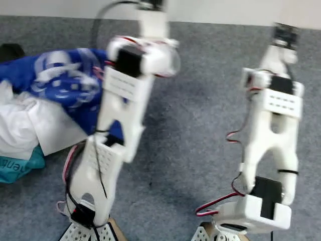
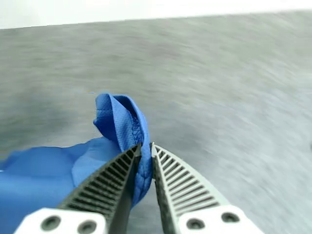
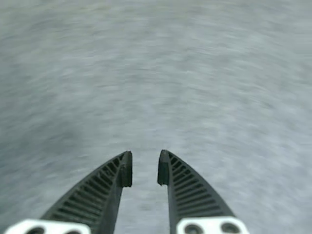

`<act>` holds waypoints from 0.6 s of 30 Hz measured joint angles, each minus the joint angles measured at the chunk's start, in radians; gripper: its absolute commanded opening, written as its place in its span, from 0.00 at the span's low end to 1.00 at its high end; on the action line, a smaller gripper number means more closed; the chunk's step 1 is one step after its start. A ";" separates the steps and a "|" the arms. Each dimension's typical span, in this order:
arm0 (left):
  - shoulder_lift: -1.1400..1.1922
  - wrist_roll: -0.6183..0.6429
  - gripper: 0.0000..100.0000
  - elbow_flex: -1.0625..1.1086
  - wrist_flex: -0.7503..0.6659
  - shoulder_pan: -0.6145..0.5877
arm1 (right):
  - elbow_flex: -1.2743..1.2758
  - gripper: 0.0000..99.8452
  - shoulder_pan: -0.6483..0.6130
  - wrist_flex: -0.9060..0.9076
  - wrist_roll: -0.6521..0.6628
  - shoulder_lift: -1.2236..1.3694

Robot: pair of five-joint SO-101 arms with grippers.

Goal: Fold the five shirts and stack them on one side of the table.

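Observation:
My left gripper (image 2: 145, 148) is shut on a bunched fold of the blue shirt (image 2: 119, 122), which trails back from the fingers over the grey table. In the high view the blue shirt (image 1: 60, 80) with its white print lies at the table's left, on top of a white shirt (image 1: 30, 125) and a teal shirt (image 1: 20, 168). The left arm (image 1: 120, 105) stands over the pile's right edge. My right gripper (image 3: 145, 168) is open a little with nothing between its fingers, above bare grey table. The right arm (image 1: 273, 130) stands at the right, apart from the shirts.
The grey carpet-like table top (image 1: 200, 115) stretches between and beyond the two arms. A pale wall (image 1: 225, 10) runs along the far edge. A dark object (image 1: 10, 50) sits at the far left edge.

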 measured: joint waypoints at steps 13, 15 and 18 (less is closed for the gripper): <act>-0.015 0.000 0.19 0.000 0.006 0.391 | 0.018 0.11 0.276 -0.048 0.000 0.000; -0.040 0.000 0.28 0.000 0.018 0.413 | 0.043 0.11 0.279 -0.074 0.000 0.000; -0.069 0.000 0.37 -0.002 0.023 0.420 | 0.066 0.11 0.279 -0.091 0.000 0.000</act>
